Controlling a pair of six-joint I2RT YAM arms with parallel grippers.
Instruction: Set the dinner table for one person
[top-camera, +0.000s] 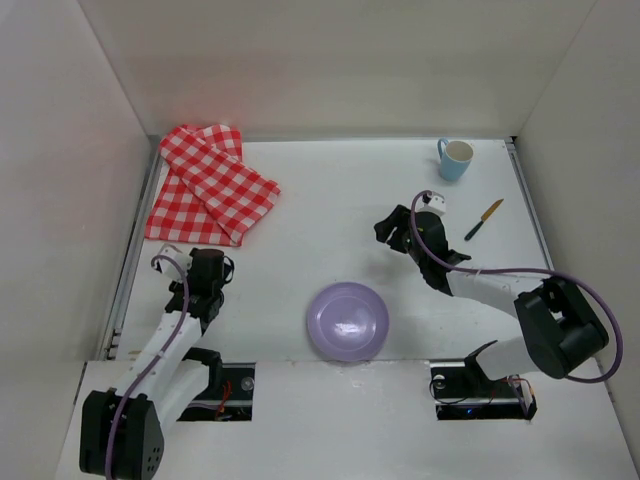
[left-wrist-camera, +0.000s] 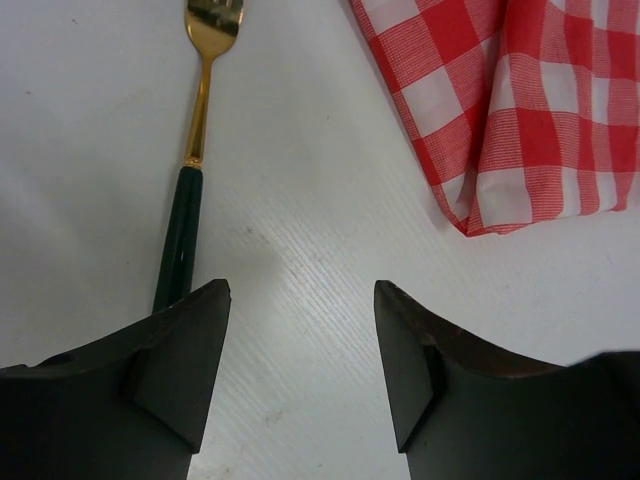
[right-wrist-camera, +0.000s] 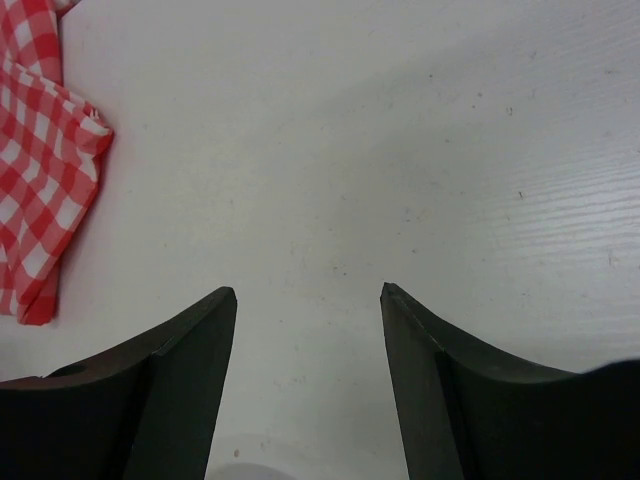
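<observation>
The left pincer (left-wrist-camera: 302, 300) is seen spread wide, with nothing between its fingers. It is held over the bare tabletop (top-camera: 330, 200), just beside a fork (left-wrist-camera: 195, 130). The end of the fork's dark green handle is hidden behind one finger, so contact cannot be told. The fork's long axis is laid almost straight away from the pincer, gold head farthest.

The right pincer (right-wrist-camera: 308, 300) is likewise released and empty, poised above white surface right of centre.

The tabletop is found in front of both arm bases, walled in white on three sides. In the top view its long axis is seen running left to right. A folded checked cloth (top-camera: 210, 185) is laid at the far left, a purple plate (top-camera: 347, 320) near the front middle and a pale blue mug (top-camera: 455, 158) at the far right. A knife (top-camera: 483, 220) is set diagonally near the mug.
</observation>
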